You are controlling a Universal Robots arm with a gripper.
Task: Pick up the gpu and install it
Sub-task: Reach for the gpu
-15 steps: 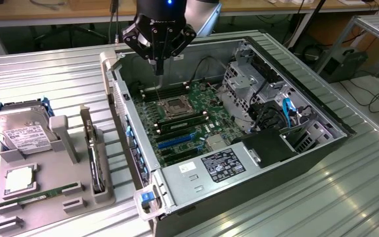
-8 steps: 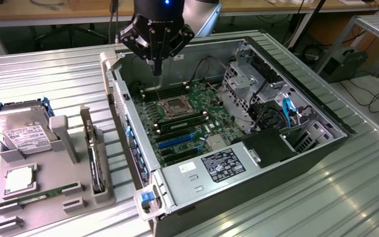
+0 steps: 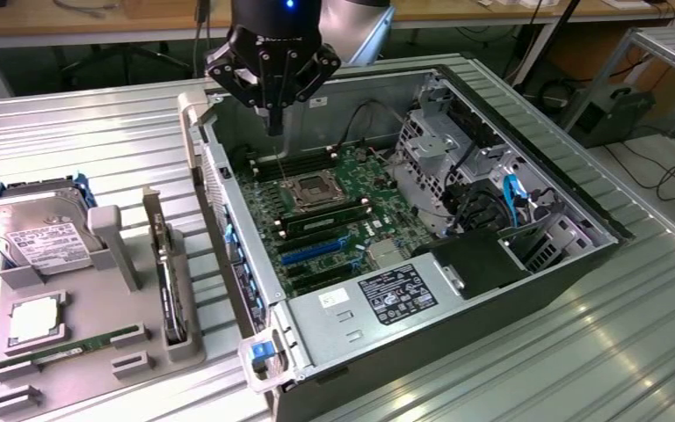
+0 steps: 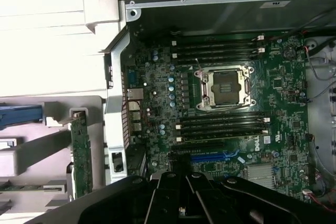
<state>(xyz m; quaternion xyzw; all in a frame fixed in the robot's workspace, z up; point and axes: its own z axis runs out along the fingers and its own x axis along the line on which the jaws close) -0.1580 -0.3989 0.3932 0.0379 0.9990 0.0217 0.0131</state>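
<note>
The gpu [image 3: 171, 281] stands on its long edge in a slot of the grey holder [image 3: 97, 303] at the exterior view's left, beside the open computer case [image 3: 548, 255]. Its thin dark card has a silvery bracket strip at the far end. In the wrist view the gpu [image 4: 81, 153] sits just outside the case wall. My gripper [image 3: 274, 126] hangs above the far end of the motherboard [image 3: 350, 220], well away from the gpu, shut with nothing in it. Its dark body [image 4: 181, 203] shows over the blue expansion slot [image 4: 212, 157].
The holder also carries a silver hard drive [image 3: 32, 233], a processor chip [image 3: 35, 318] and a green memory stick [image 3: 68, 347]. Inside the case are the empty processor socket [image 4: 224, 88], black memory slots, a drive cage [image 3: 443, 149] and cables. The case rests on a ribbed metal table [image 3: 572, 352].
</note>
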